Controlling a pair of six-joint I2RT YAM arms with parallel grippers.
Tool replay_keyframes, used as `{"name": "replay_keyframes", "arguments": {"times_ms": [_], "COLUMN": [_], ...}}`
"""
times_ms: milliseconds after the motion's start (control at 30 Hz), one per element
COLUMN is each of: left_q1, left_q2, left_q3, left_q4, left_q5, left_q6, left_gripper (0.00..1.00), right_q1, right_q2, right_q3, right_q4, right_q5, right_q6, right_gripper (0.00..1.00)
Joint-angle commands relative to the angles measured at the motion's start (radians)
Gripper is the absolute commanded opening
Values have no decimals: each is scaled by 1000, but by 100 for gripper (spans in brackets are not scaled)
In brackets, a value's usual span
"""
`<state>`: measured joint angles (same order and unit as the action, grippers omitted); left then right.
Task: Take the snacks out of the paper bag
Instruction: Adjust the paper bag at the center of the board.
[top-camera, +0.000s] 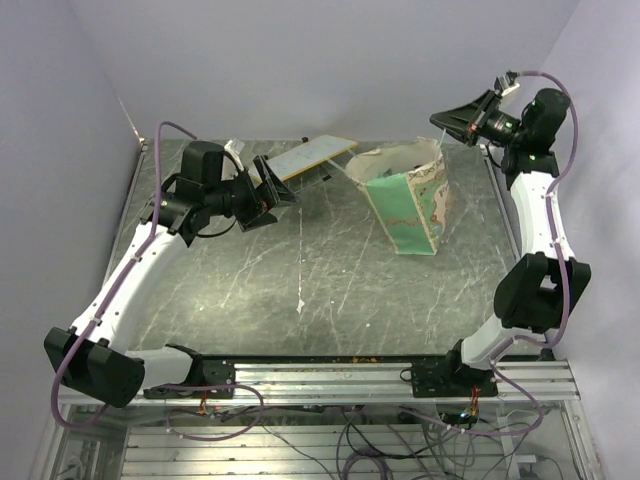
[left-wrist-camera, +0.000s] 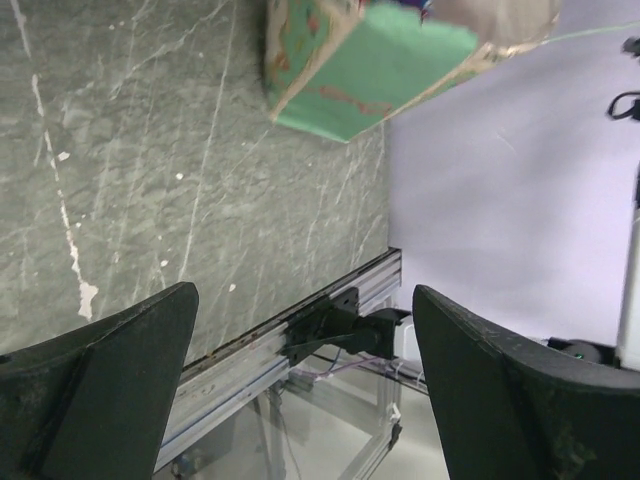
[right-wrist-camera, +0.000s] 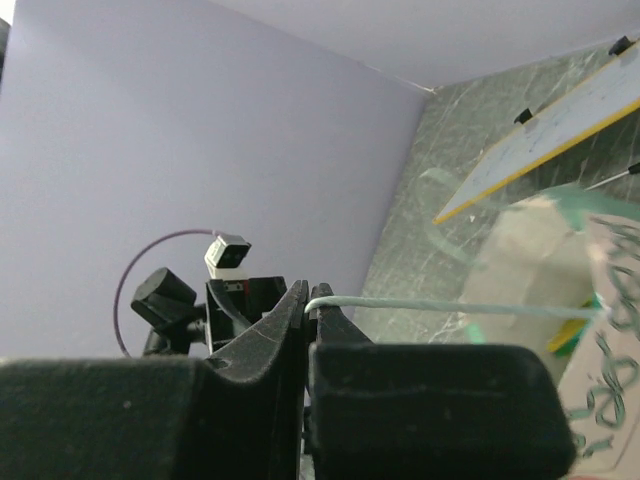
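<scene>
The mint-green paper bag (top-camera: 412, 208) stands on the table right of centre, its cream mouth tilted up and to the left. My right gripper (top-camera: 443, 124) hangs just above the bag's far right corner. It is shut on a thin pale cord handle (right-wrist-camera: 450, 307) that runs taut from its tips (right-wrist-camera: 308, 295) down to the bag (right-wrist-camera: 530, 265). My left gripper (top-camera: 283, 192) is left of the bag and apart from it, with its jaws wide open and nothing between them (left-wrist-camera: 305, 290). The bag (left-wrist-camera: 380, 70) shows at the top of the left wrist view. The snacks are hidden inside the bag, apart from small yellow-green, red and blue-purple patches in its mouth.
A flat white board (top-camera: 312, 153) on thin black legs stands tilted at the back, between the left gripper and the bag. The aluminium rail (top-camera: 340, 375) runs along the table's near edge. Lilac walls close in the back and both sides.
</scene>
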<state>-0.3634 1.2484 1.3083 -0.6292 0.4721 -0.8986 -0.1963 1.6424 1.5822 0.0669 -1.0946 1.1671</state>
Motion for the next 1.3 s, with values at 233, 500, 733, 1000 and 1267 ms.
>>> {"name": "replay_keyframes", "arguments": {"times_ms": [233,500,733,1000,1267], "left_q1": [12,17,15,-52,-342], "left_q2": [12,-12,-60,-99,-77], "left_q3": [143,142,43,-11,-88], "left_q4": [-163,-196,-135,-34,154], "left_q5": [-81,-120,-78,-54,-261], "left_q6": [147,172,98,57,58], "left_gripper": [99,100,99,98,93], "right_q1": [249,378,386,398,377], "right_q2": [113,62,3,6,0], "right_q3": [292,300,168,146,160], "right_q4": [-356,-761,-756,-647,-484], "right_q5": [-133,-99,-72,-79,-42], "right_q6": [-313,-589,-630,-557,-383], "right_gripper": [0,0,0,0,0]}}
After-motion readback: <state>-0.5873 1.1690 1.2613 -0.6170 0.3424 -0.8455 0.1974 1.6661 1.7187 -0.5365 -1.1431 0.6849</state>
